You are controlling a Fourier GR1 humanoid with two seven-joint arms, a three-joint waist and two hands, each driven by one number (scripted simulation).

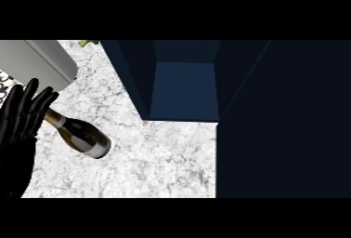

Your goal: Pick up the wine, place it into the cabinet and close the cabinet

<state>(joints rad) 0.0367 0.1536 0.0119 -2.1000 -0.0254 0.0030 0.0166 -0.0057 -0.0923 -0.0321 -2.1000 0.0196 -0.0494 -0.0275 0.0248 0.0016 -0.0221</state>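
1 view only: head camera, looking steeply down, close over tabletop [165, 158]; cabinet [184, 88] fills right, left robot hand [24, 114] at left edge.

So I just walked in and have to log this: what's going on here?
The left robot hand is at the view's left edge, fingers straight, right by the neck of the bottle. The pictures don't show whether they touch. The bottle is on the counter, not yet in the cabinet, which stands open. The right robot hand is out of view.
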